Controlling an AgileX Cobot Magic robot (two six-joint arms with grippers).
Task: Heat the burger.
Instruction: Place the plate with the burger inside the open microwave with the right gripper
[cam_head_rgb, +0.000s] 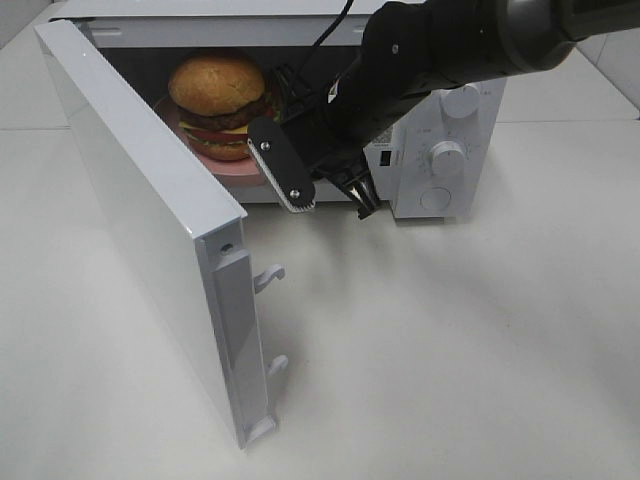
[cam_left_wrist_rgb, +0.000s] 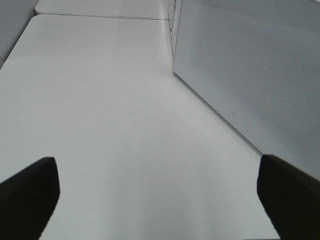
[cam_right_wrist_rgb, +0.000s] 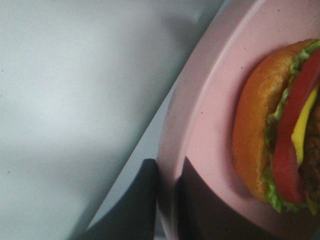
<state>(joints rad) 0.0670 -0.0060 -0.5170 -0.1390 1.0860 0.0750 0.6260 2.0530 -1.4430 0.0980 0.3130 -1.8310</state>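
One microwave door (cam_head_rgb: 150, 210) is seen nearest, swung wide open over the white bench (cam_head_rgb: 460, 350), and two latch hooks (cam_head_rgb: 270, 277) are shown on its free edge. The left hand (cam_left_wrist_rgb: 160, 200) is held low above a bare stretch of bench, with its fingers (cam_left_wrist_rgb: 30, 195) spread wide and nothing between them. A white panel (cam_left_wrist_rgb: 250, 75) with a fine dot pattern is seen standing just beside it.

Farther in, at the mouth of the microwave (cam_head_rgb: 475, 130), the right hand (cam_right_wrist_rgb: 167, 200) is pressed almost together. The rim of the pink plate (cam_right_wrist_rgb: 210, 115) is pinched between its dark fingers.

The burger (cam_head_rgb: 218, 100) is set upright on that plate, inside the oven cavity, with its domed bun on top. Lettuce, a red slice and a yellow layer are shown at its edge in the right wrist view, and it is kept apart from the fingers. Two knobs (cam_head_rgb: 447, 156) are seen on the front, to the right of the cavity.
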